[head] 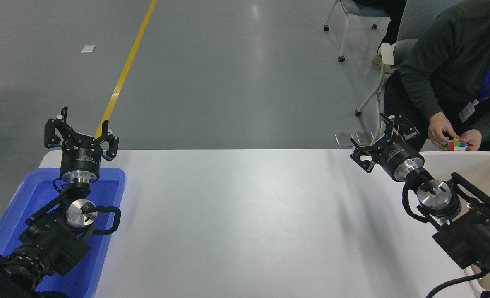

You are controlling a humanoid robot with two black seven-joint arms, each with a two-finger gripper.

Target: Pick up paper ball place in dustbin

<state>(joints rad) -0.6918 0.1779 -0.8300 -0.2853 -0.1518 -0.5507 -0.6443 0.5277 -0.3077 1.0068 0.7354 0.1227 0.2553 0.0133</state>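
The paper ball is out of view. The dustbin (476,159), beige with a white rounded rim, stands at the table's right edge, partly behind my right arm. My right gripper (380,138) is open and empty, raised over the table's far right corner, just left of the dustbin. My left gripper (80,133) is open and empty, parked at the far left above the blue tray.
A blue tray (30,194) sits under my left arm at the table's left end. A person (456,62) sits at the far right, hands (443,130) on a colourful cube (456,145) just beyond the dustbin. Wheeled chairs stand on the grey floor behind.
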